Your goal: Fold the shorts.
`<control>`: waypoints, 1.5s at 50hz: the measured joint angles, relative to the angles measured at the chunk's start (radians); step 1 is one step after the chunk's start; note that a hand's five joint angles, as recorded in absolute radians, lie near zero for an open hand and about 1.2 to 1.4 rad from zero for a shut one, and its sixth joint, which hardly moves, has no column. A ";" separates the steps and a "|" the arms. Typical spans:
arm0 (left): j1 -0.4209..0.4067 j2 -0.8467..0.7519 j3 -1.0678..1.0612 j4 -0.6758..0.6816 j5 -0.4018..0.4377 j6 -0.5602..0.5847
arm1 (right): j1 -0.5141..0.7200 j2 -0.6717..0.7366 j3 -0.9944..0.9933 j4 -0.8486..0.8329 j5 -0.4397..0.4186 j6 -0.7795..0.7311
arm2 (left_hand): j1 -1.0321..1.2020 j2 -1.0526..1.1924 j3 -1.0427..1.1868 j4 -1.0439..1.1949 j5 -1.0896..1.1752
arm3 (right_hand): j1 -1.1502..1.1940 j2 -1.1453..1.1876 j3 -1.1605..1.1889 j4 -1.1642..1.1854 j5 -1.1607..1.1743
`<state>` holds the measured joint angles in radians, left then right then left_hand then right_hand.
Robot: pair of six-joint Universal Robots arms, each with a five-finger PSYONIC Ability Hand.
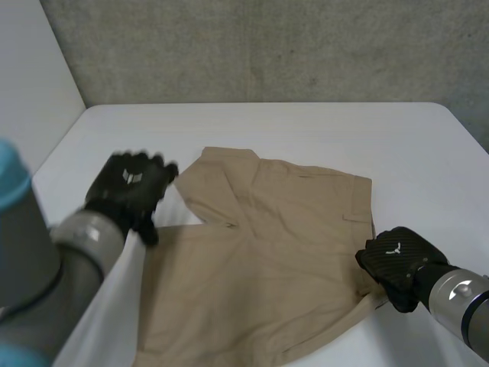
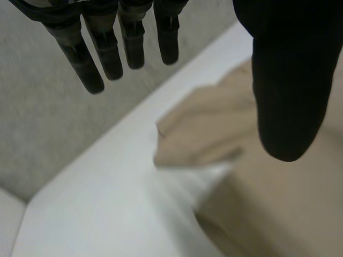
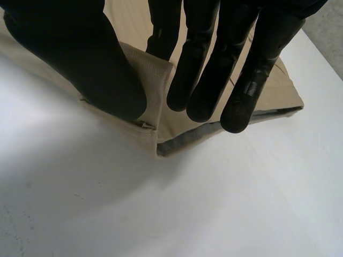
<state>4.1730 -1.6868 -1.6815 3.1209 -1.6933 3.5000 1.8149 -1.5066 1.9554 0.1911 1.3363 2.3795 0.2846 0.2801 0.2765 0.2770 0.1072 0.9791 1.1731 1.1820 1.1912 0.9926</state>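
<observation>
Limp tan cloth shorts (image 1: pixel 267 245) likely drape, so corners suit gripping. The right hand (image 1: pixel 397 261) pinches their lower-right corner, and the left hand (image 1: pixel 130 187) hovers spread, empty.

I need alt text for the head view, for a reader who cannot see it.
Tan shorts lie on a white table. The right hand pinches a corner on its side; the left hand is open above the opposite side.

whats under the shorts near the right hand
The right hand pinches a raised corner of the tan shorts. Below it a second cloth layer shows, lying on the white table. What lies under the rest of the cloth is covered.
</observation>
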 measured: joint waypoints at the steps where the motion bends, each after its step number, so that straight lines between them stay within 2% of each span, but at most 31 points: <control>1: 0.020 -0.043 0.048 0.023 0.043 0.000 | 0.002 0.002 0.004 -0.008 0.000 0.003 | 0.063 0.056 0.057 0.060 0.057 | 0.000 0.000 0.000 0.000 0.000; 2: 0.020 -0.043 0.048 0.023 0.043 0.000 | 0.002 0.002 0.004 -0.008 0.000 0.003 | 0.063 0.056 0.057 0.060 0.057 | 0.000 0.000 0.000 0.000 0.000; 3: 0.039 -0.098 0.104 0.046 0.093 0.000 | 0.004 0.008 0.009 -0.021 0.000 0.007 | 0.063 0.056 0.057 0.060 0.057 | 0.000 0.000 0.000 0.000 0.000; 5: 0.047 -0.125 0.131 0.055 0.115 0.000 | 0.005 0.012 0.011 -0.028 0.000 0.009 | 0.077 0.082 0.085 0.087 0.084 | 0.000 0.000 0.000 0.000 0.000; 6: 0.070 -0.220 0.228 0.071 0.176 0.001 | 0.006 0.022 0.015 -0.041 0.001 0.010 | 0.080 0.092 0.094 0.095 0.094 | 0.000 0.000 0.000 0.000 0.000; 7: 0.070 -0.220 0.228 0.071 0.176 0.001 | 0.006 0.022 0.015 -0.041 0.001 0.010 | 0.080 0.092 0.094 0.095 0.094 | 0.000 0.000 0.000 0.000 0.000; 9: 0.092 -0.329 0.343 0.075 0.225 0.003 | 0.007 0.032 0.017 -0.050 0.002 0.010 | 0.116 0.123 0.125 0.125 0.125 | 0.000 0.000 0.000 0.000 0.000; 15: 0.126 -0.570 0.597 0.061 0.276 0.052 | 0.007 0.056 0.019 -0.071 0.003 0.009 | 0.175 0.176 0.179 0.181 0.178 | 0.000 0.000 0.000 0.000 0.000; 16: 0.126 -0.570 0.597 0.061 0.276 0.052 | 0.007 0.056 0.019 -0.071 0.003 0.009 | 0.175 0.176 0.179 0.181 0.178 | 0.000 0.000 0.000 0.000 0.000; 23: 0.147 -0.787 0.801 0.034 0.362 0.189 | 0.005 0.074 0.030 -0.103 0.003 0.009 | 0.282 0.281 0.284 0.288 0.281 | 0.000 0.000 0.000 0.000 0.000; 33: 0.149 -0.896 0.918 -0.001 0.452 0.218 | 0.000 0.094 0.040 -0.119 0.003 0.009 | 0.330 0.332 0.335 0.338 0.327 | 0.000 0.000 0.000 0.000 0.002; 40: 0.147 -0.987 1.065 -0.125 0.497 0.213 | -0.003 0.102 0.041 -0.119 0.003 0.009 | 0.221 0.228 0.236 0.228 0.217 | 0.000 0.000 0.000 0.000 0.002; 50: 0.148 -1.070 1.245 -0.263 0.543 0.214 | -0.004 0.102 0.045 -0.129 0.003 0.008 | 0.210 0.212 0.219 0.209 0.203 | 0.000 0.000 0.000 0.000 0.003; 62: 0.148 -1.109 1.321 -0.330 0.585 0.216 | -0.005 0.101 0.051 -0.138 0.003 0.007 | 0.307 0.307 0.310 0.316 0.306 | 0.000 0.000 0.000 0.000 0.004; 75: 0.148 -1.116 1.331 -0.371 0.615 0.223 | -0.004 0.101 0.055 -0.137 0.003 0.006 | 0.310 0.314 0.316 0.323 0.314 | 0.000 0.000 0.000 0.000 0.005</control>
<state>4.3214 -2.8030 -0.3504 2.7502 -1.0781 3.7225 1.8106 -1.4057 2.0101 0.0537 1.3392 2.3856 0.5950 0.5944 0.5928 0.5999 0.4211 0.9791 1.1731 1.1820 1.1909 0.9975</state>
